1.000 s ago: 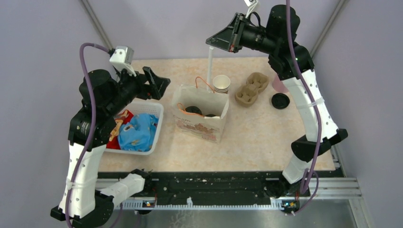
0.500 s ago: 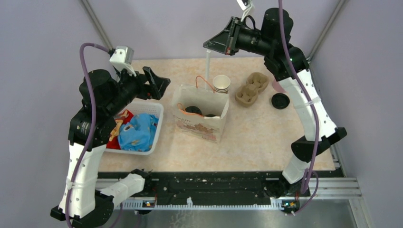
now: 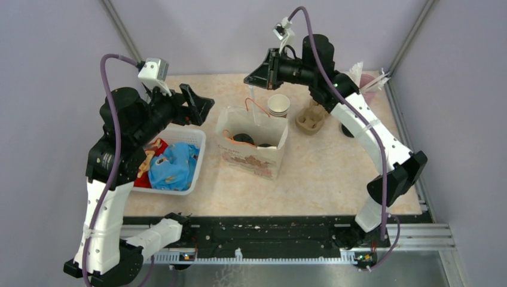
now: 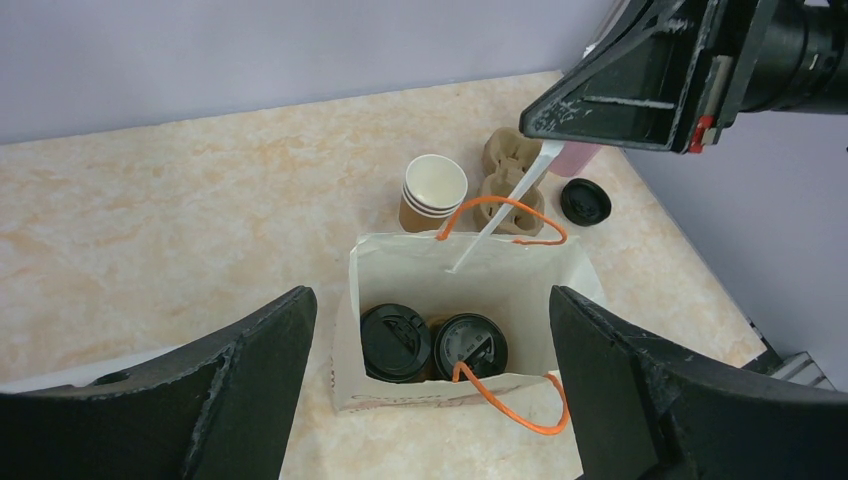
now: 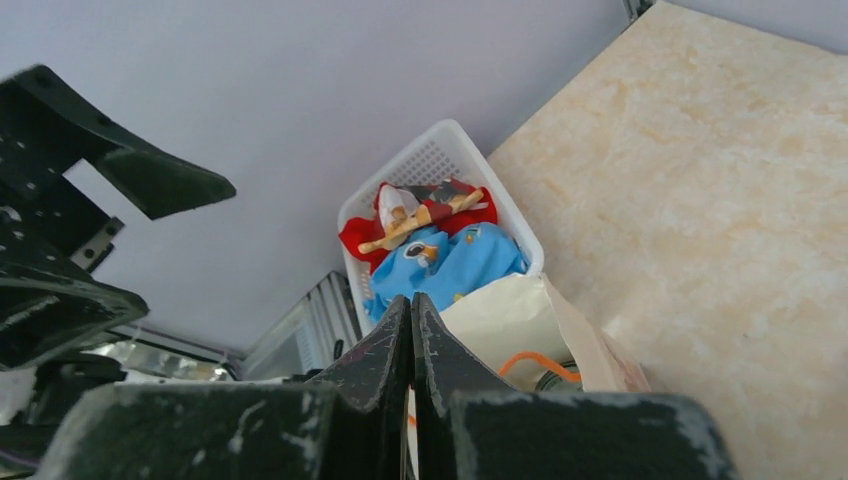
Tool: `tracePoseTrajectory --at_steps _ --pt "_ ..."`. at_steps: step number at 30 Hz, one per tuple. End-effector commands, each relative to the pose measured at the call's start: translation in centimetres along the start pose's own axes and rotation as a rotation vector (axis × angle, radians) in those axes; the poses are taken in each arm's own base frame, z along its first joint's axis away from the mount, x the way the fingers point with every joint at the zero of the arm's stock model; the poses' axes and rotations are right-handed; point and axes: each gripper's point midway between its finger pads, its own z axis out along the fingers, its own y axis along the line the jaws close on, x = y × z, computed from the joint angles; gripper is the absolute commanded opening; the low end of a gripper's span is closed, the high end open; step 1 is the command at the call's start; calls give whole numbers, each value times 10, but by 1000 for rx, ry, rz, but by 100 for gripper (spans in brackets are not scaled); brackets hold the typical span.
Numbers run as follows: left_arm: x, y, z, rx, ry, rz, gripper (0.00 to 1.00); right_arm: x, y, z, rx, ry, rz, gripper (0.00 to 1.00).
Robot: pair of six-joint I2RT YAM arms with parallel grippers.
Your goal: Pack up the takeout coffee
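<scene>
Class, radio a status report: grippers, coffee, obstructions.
Left gripper open. Right gripper shut on white stick above bag. Both lidded cups inside bag. Bag mouth open.

Two lidded cups [image 4: 397, 342] in bag [image 4: 520, 270]; basket [image 3: 197, 158] left, carrier [image 3: 308, 121] behind-right.

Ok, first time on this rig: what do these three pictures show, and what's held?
Two robot arms stand at the table's near edge. One picture looks down from above; the other two come from a camera on each wrist. The left claw is open and empty. The right claw is shut on a thin white wrapped stick, pointing down at the white paper bag with orange handles. Inside it stand two black-lidded cups. Behind the bag: stacked paper cups, a brown pulp carrier, a loose black lid. A white basket of cloth sits on the left.
</scene>
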Motion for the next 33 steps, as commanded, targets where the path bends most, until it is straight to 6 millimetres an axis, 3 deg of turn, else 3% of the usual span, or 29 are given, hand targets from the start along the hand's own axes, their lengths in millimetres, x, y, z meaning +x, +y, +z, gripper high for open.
tracePoseTrajectory --at_steps 1,8,11,14,17,21,25,28,33 --pt "-11 -3 -3 9 -33 22 93 -20 33 -11 -76 -123 -208 0" --pt "-10 0 -6 -10 -31 35 93 10 20 -10 -74 -116 -278 0" --pt "-9 1 -5 -9 -28 37 93 31 3 -8 -51 -90 -277 0" --pt "-9 0 -3 -3 -26 38 93 42 -12 -7 4 -65 -253 20" --pt "-10 0 -3 -2 -25 43 93 31 -12 -15 68 -68 -224 38" --pt "-7 1 -3 -7 -22 41 93 3 -13 -42 231 -121 -222 56" --pt "-9 1 -3 -7 -26 46 93 -14 -28 -74 425 -131 -198 59" --pt "-9 2 -3 -13 -25 53 93 -26 -61 -112 608 -139 -106 63" --pt "-8 3 -3 -12 -21 63 94 -24 -144 -194 853 -159 95 64"
